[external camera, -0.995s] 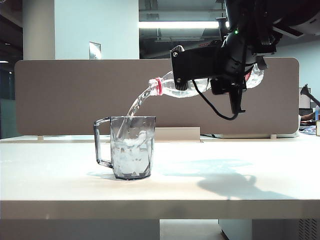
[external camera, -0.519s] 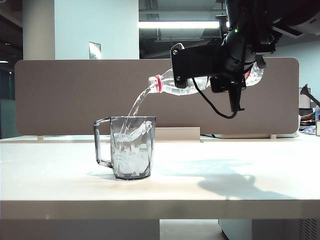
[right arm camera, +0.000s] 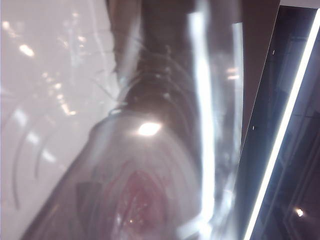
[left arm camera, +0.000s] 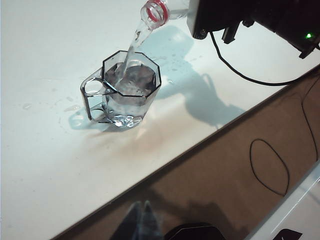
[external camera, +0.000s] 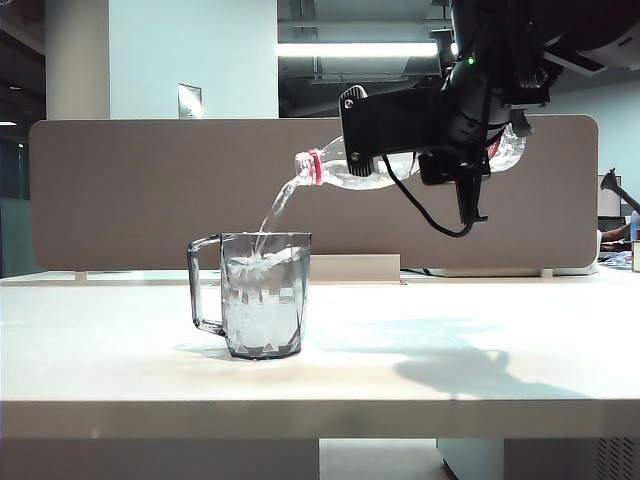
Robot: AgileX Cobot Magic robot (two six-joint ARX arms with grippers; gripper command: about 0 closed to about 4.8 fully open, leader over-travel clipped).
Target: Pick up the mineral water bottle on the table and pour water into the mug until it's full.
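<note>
The mineral water bottle (external camera: 352, 170) lies nearly level in the air, its red-ringed neck pointing left and slightly down. My right gripper (external camera: 452, 150) is shut on its body. A stream of water (external camera: 273, 210) runs from the mouth into the mug (external camera: 262, 298), which stands upright on the table (external camera: 450, 360), handle to the left, water near its rim. The left wrist view shows the mug (left arm camera: 125, 95) and bottle mouth (left arm camera: 155, 11) from above. In the right wrist view the bottle (right arm camera: 150, 150) fills the picture as a blur. My left gripper (left arm camera: 141, 209) is shut, empty, beyond the table edge.
A long grey-brown divider panel (external camera: 130, 190) runs behind the table. Small water splashes (left arm camera: 70, 107) lie on the table beside the mug's handle. The right arm's black cable (external camera: 430, 225) hangs below the bottle.
The water level in the mug has risen toward the rim while the stream keeps running. The right arm and bottle hold almost the same pose.
</note>
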